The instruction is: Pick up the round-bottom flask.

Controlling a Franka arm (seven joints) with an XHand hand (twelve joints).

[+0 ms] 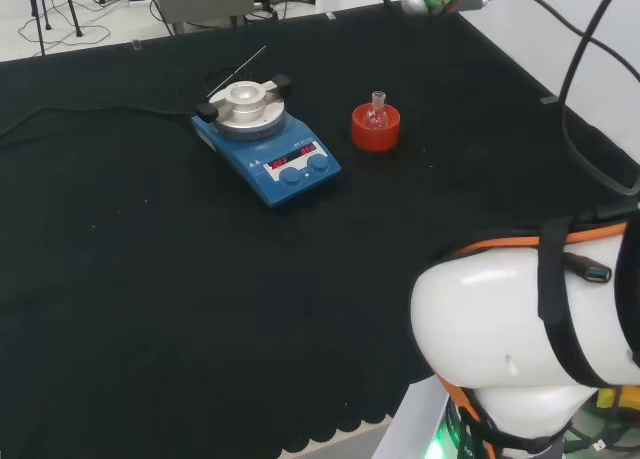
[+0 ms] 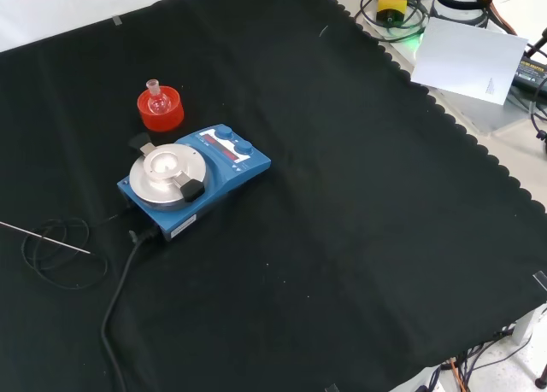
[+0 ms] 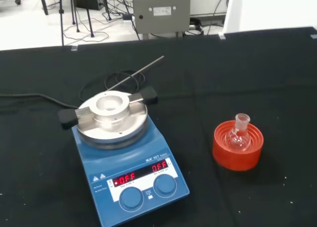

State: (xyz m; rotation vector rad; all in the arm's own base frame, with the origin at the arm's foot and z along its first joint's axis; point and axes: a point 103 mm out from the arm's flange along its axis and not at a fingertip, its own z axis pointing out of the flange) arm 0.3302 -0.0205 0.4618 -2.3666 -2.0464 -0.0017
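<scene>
The state of the fingers cannot be told from these views.

The flask (image 1: 377,110) sits upright in a red ribbed stand (image 1: 375,129) on the black-clothed counter (image 1: 150,309), its short neck pointing up. It is small and of clear glass; whether it holds anything cannot be told. In the head view it stands just right of a blue hotplate (image 1: 268,147), apart from it, with a strip of bare cloth between. In the front view the flask (image 2: 155,101) in its stand (image 2: 161,109) lies beyond the hotplate (image 2: 193,181), near its far left corner. In the wrist view the flask (image 3: 238,136) and stand (image 3: 237,145) are beside the hotplate (image 3: 126,160), level with its front panel.

The hotplate carries a round metal block (image 3: 112,115) with a hollow in the middle and two black handles (image 3: 69,116) at its sides. Its front has a red lit display and two blue knobs (image 3: 131,199). A thin metal rod (image 2: 43,236) and a loop of thin wire (image 2: 60,251) lie on the cloth at the front view's left, and a black cable (image 2: 120,298) runs from the hotplate toward that view's lower edge.

Nothing stands over the flask's neck; cloth lies bare around the stand on the sides away from the hotplate. The arm's white link (image 1: 520,319) bulks at the head view's lower right, well apart from the flask.
</scene>
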